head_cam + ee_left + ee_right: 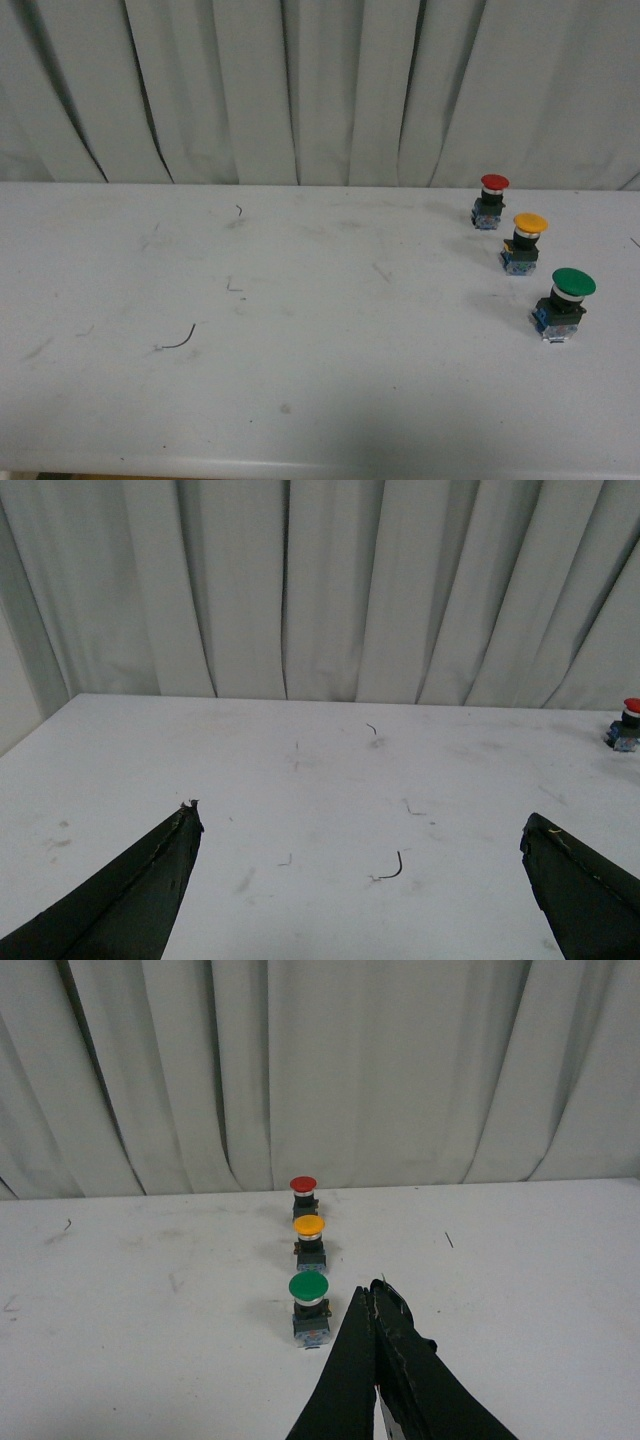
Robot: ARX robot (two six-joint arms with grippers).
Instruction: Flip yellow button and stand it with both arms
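Observation:
The yellow button (524,243) stands upright, cap up, on the white table (300,330) at the right, between a red-capped button (490,200) and a larger green-capped button (563,303). Neither arm shows in the front view. In the right wrist view the yellow button (309,1240) stands in a row beyond the green one (309,1307); my right gripper (369,1290) is shut and empty, its tips just beside the green button. My left gripper (360,825) is open and empty over the bare left part of the table, far from the yellow button.
A grey curtain (320,90) hangs behind the table. A small dark curved wire (178,341) lies at the left; it also shows in the left wrist view (388,867). The red button (626,725) shows at that view's edge. Scuff marks dot the tabletop.

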